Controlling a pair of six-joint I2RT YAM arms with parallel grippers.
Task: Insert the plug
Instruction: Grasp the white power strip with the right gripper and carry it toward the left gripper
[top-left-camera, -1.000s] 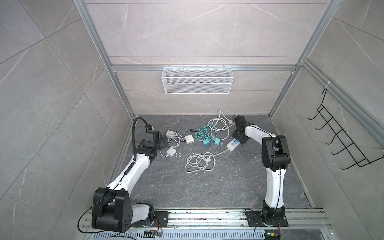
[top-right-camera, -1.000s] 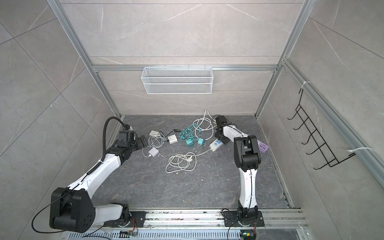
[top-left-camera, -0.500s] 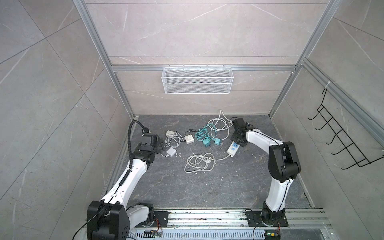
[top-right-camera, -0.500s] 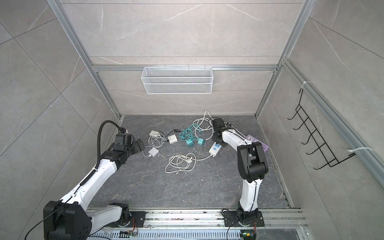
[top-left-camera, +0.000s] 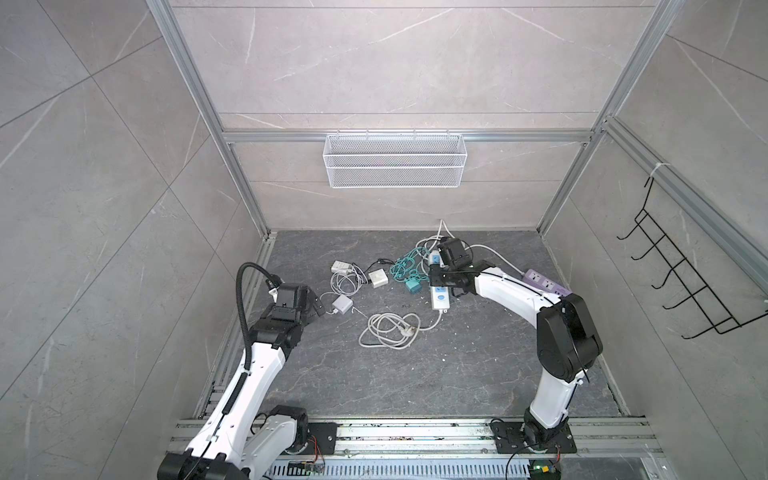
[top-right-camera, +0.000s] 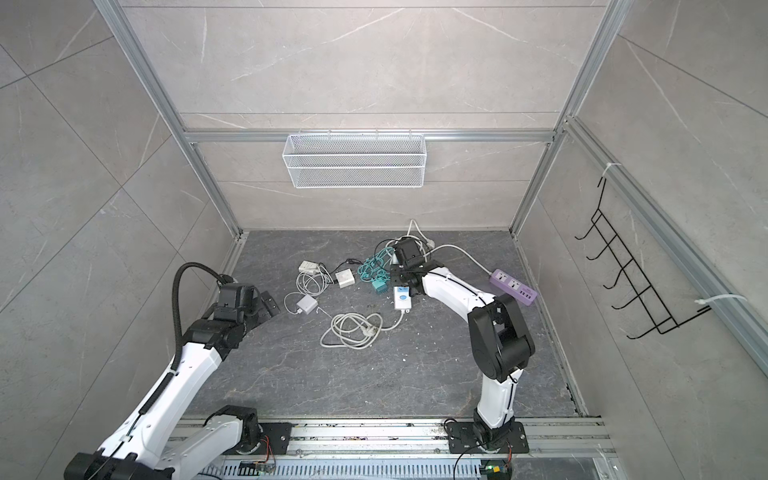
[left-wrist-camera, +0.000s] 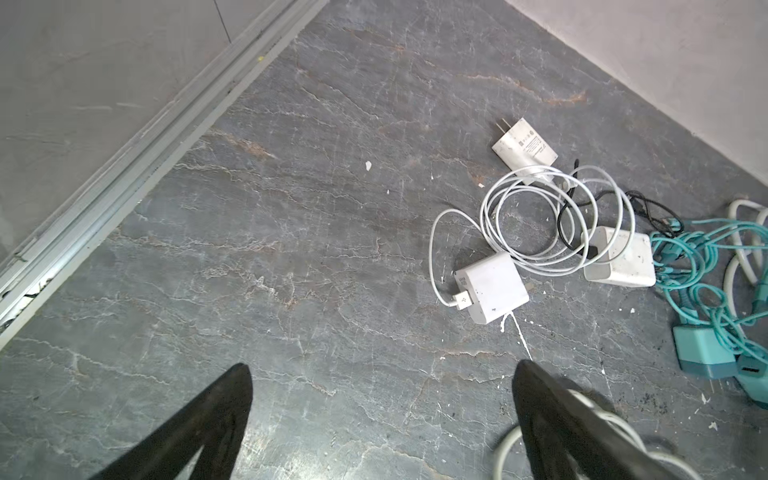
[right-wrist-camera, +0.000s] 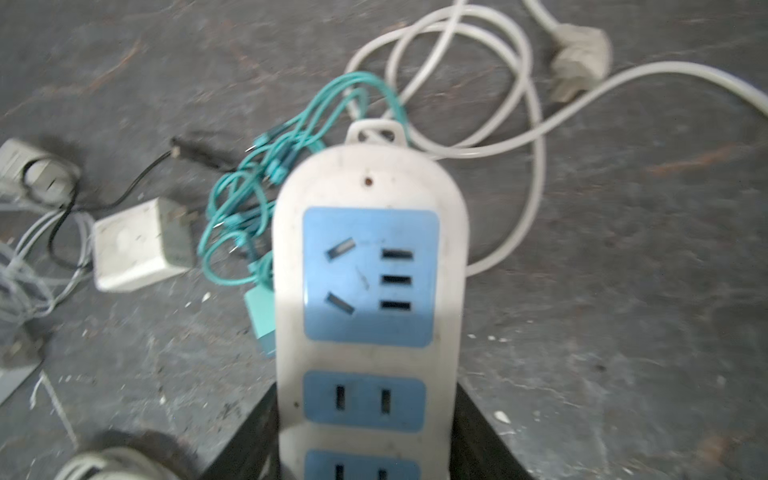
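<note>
Fig. Right gripper (right-wrist-camera: 368, 432): I see its black jaws closed on the long sides of the white power strip with blue socket panels (right-wrist-camera: 370, 232), which points away over the grey stone floor (top-left-camera: 374, 382). Left gripper (left-wrist-camera: 380, 365): jaws spread wide above bare floor, holding nothing. The white square charger plug (left-wrist-camera: 490, 286), white cable attached, lies near one fingertip, untouched and apart from the strip. A tangled teal cable (right-wrist-camera: 257, 187) lies beside the strip.

Wire basket (top-left-camera: 395, 166): white mesh, hung on the aluminium rail (top-left-camera: 519, 136) at the back.
Hook rack (top-left-camera: 681, 286): black wire, fixed to the right wall (top-left-camera: 706, 104).
Purple power strip (top-right-camera: 513, 287): flat on the table (top-left-camera: 415, 374), near the right wall, sockets up.
</note>
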